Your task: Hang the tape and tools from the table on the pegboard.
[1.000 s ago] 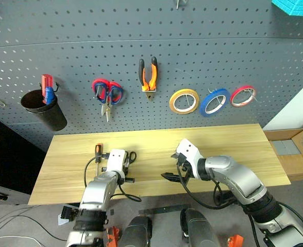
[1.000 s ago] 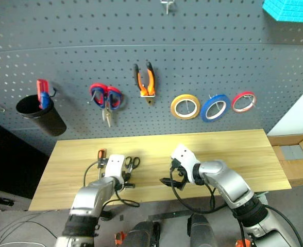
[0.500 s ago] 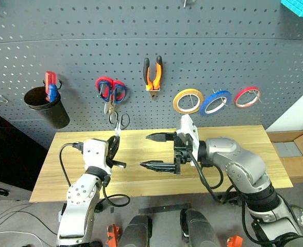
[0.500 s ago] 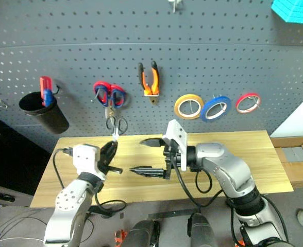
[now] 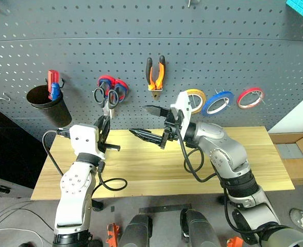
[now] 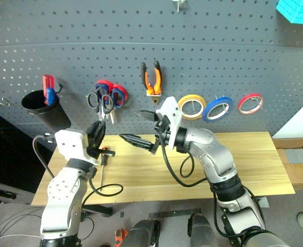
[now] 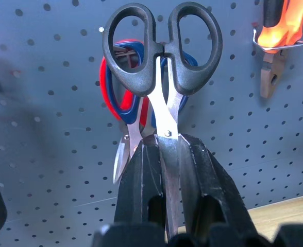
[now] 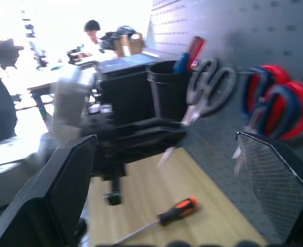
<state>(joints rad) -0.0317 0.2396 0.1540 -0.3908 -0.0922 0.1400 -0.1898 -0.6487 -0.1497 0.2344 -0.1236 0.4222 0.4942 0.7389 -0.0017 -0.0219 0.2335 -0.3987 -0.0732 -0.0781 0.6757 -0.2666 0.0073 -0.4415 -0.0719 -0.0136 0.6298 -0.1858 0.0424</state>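
My left gripper (image 7: pixel 167 154) clenched the black-handled scissors (image 7: pixel 163 67) by the blades, handles up against the pegboard (image 5: pixel 218 46); my right gripper (image 5: pixel 147 122) gaped, grasping nothing.

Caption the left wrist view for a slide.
Left gripper holds black-handled scissors by the blades, handles up, before the pegboard.

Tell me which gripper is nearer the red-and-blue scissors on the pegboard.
Left. The left gripper, holding black scissors, sits just below the red-and-blue scissors; the right gripper hangs open farther right.
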